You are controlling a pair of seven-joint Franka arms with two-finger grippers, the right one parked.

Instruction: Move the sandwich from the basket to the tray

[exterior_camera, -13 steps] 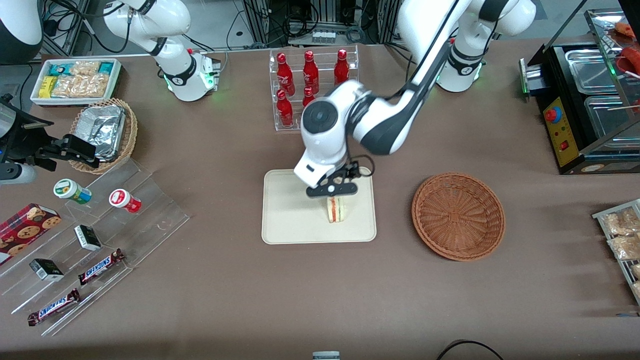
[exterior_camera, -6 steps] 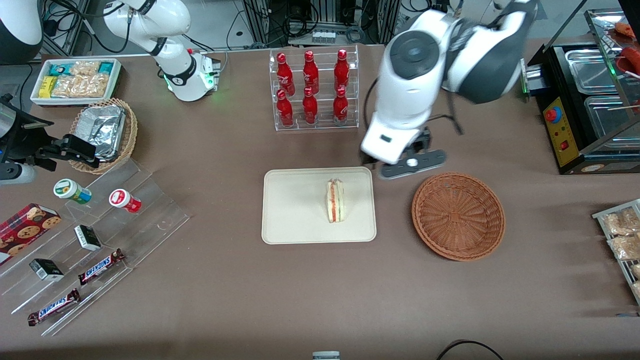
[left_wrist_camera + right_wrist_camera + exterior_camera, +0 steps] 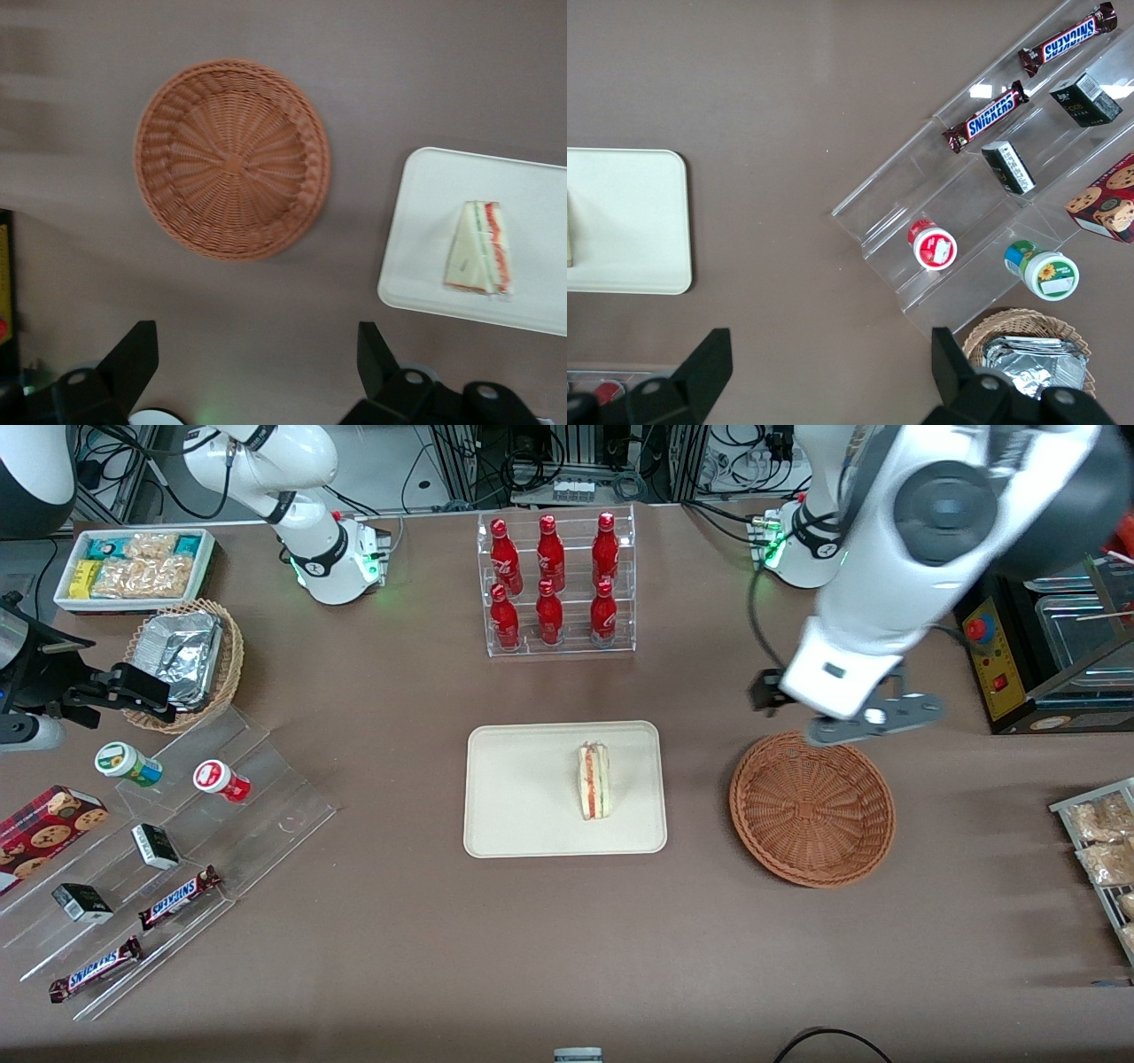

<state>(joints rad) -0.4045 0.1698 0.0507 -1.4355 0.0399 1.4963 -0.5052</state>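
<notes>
With the sandwich (image 3: 594, 781) lying on the tray (image 3: 518, 797) and the basket (image 3: 811, 808) bare, the released, empty tool (image 3: 257, 367), raised near the basket's rim, likely needs only parking.

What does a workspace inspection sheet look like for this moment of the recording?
Surface: brown table, flat, no spills seen.
Job's things: sandwich lies on the tray; basket beside the tray holds nothing.
Clutter: red bottles in a clear rack; chocolate bars, small jars and boxes on clear steps; foil containers in a tan basket; snack bin; snack packets; food warmer.
Grippers: gripper open, holding nothing, raised above the basket's rim.
Cables: black cable at the table edge nearest the camera.
Surroundings: wiring and equipment frames past the table.
</notes>
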